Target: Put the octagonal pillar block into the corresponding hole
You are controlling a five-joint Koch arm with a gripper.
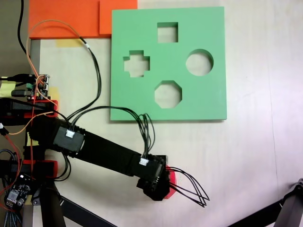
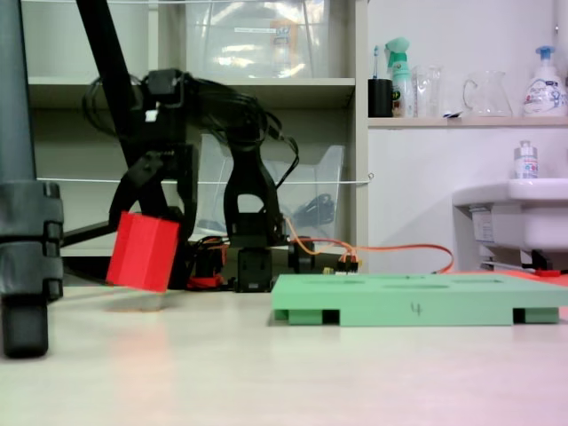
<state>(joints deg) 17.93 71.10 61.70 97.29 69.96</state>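
One red octagonal pillar block (image 2: 142, 251) is held off the table (image 2: 284, 373) in a fixed view, tilted, with its lower edge hanging clear above the surface. It is pinched between the dark fingers of the gripper (image 2: 153, 206), which closes on its upper part from above. In a fixed view from overhead, only a sliver of the block (image 1: 172, 178) is seen, peeking out from beneath the black gripper (image 1: 161, 187) at the end of the arm (image 1: 104, 153).

Beyond the gripper, well apart from it and toward the top of that view, a flat green foam board (image 1: 208, 99) is laid on the table. Four cut-outs are made in it. Nearest the gripper is the corresponding hole (image 1: 168, 94), eight-sided and open to the table beneath. Farther off are a cross-shaped cut-out (image 1: 136, 64), a round cut-out (image 1: 199, 62) and a square cut-out (image 1: 167, 32).

Behind the arm, orange foam sheets (image 1: 61, 19) are seen at the upper left corner, touching the board's edge.
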